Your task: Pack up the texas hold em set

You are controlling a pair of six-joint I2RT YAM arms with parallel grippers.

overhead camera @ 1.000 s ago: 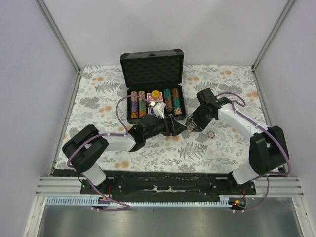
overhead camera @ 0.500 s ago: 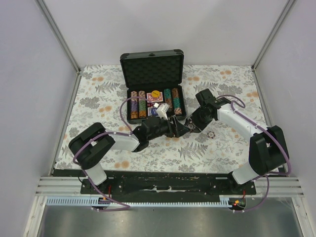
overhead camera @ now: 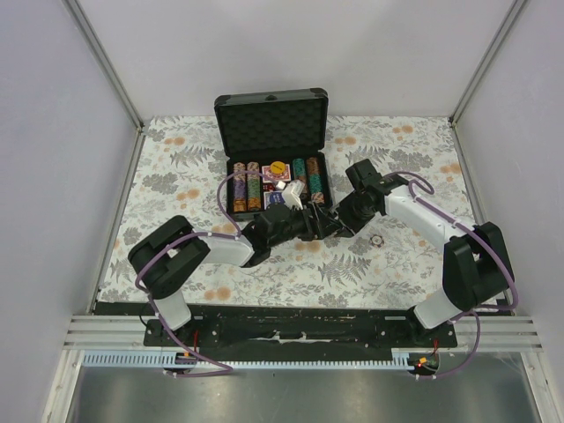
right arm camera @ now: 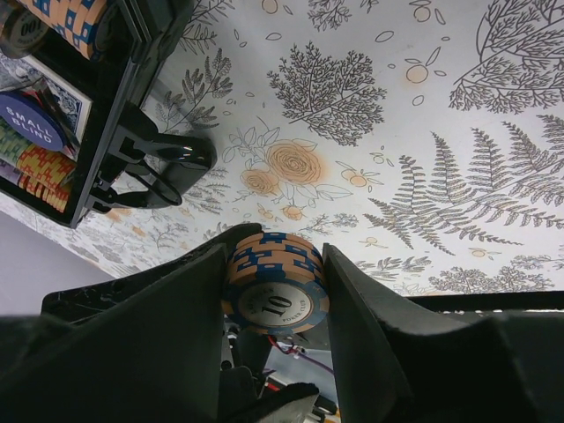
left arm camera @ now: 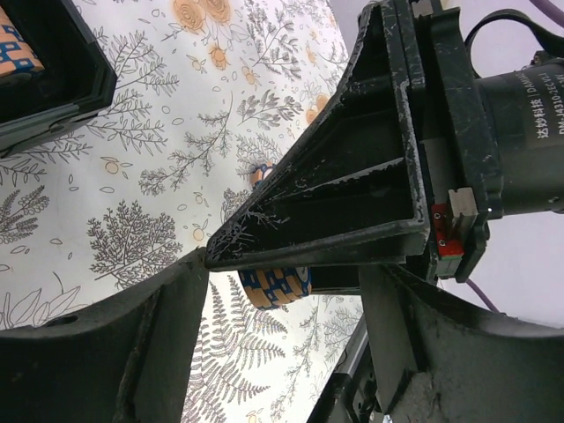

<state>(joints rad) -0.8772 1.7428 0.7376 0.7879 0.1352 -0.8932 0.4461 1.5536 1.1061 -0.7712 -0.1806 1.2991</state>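
The dark grey case (overhead camera: 271, 123) lies open at the back, with rows of poker chips (overhead camera: 248, 187) and card decks in its tray. My right gripper (right arm camera: 275, 257) is shut on a short stack of blue-and-orange chips (right arm camera: 278, 280) marked 10, held above the floral cloth just in front of the case's right corner. My left gripper (left arm camera: 291, 348) is open and reaches in from the left. Its jaws stand on either side of the held stack (left arm camera: 275, 284) and of the right gripper's finger (left arm camera: 352, 176). The two grippers meet in the top view, left (overhead camera: 328, 222) against right (overhead camera: 345, 215).
One loose chip (overhead camera: 377, 240) lies on the cloth to the right of the grippers. The case's black edge (right arm camera: 154, 167) and a blue small-blind button (right arm camera: 31, 122) show in the right wrist view. Grey walls enclose the table on three sides.
The left arm has stretched rightwards until its gripper surrounds the right gripper's tip, and its jaws have narrowed a little. The right gripper has edged left, still holding the chips.
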